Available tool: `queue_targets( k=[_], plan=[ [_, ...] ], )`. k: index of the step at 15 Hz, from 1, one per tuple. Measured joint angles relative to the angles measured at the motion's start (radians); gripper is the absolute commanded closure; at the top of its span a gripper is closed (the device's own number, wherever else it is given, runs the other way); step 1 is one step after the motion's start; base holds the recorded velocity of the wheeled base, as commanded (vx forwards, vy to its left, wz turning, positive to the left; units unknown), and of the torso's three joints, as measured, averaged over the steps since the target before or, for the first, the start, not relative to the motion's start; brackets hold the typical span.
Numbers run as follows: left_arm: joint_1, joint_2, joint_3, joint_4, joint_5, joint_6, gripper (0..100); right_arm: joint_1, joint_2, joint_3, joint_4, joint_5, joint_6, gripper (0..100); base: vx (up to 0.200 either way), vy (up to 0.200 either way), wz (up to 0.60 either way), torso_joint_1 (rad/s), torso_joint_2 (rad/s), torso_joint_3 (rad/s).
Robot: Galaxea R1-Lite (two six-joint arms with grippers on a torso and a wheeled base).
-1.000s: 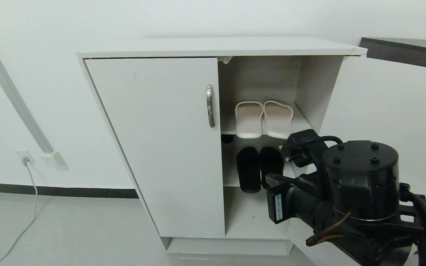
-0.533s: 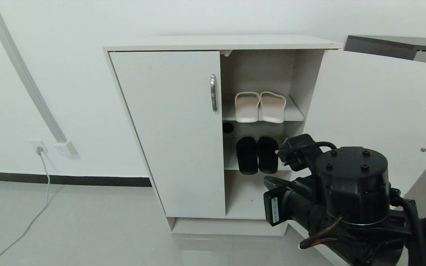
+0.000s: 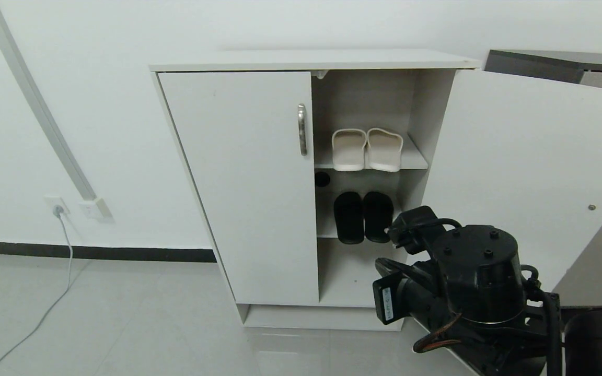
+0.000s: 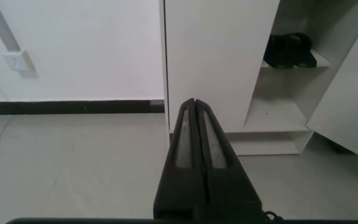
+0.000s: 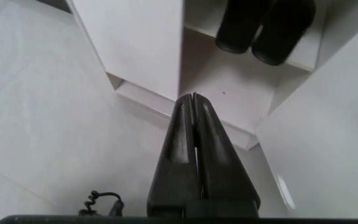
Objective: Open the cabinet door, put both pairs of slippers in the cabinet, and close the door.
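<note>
Left of the cabinet, a grey cable climbs to a wall socket. The left tool hangs over the floor facing the cabinet's shut left door, its fingers pressed together and empty. Past that door's metal handle, beige slippers sit on the cabinet's upper shelf and black slippers on the shelf below. The right door stands wide open. The right arm blocks the cabinet's lower right corner. The right tool is likewise pressed together, empty.
</note>
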Motion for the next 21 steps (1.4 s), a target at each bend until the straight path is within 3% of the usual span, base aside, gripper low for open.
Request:
queue_targets(
  k=[8,21],
  plan=[
    [0.000,0.000,0.000,0.000,0.001,0.000,100,-0.001,0.017,0.005,-0.001,0.000,0.000,100,0.000,0.000,0.00,0.000,-0.01,-0.004],
    [0.000,0.000,0.000,0.000,0.000,0.001,100,0.000,0.019,0.011,-0.001,-0.001,0.000,100,0.000,0.000,0.00,0.074,-0.41,-0.338]
  ],
)
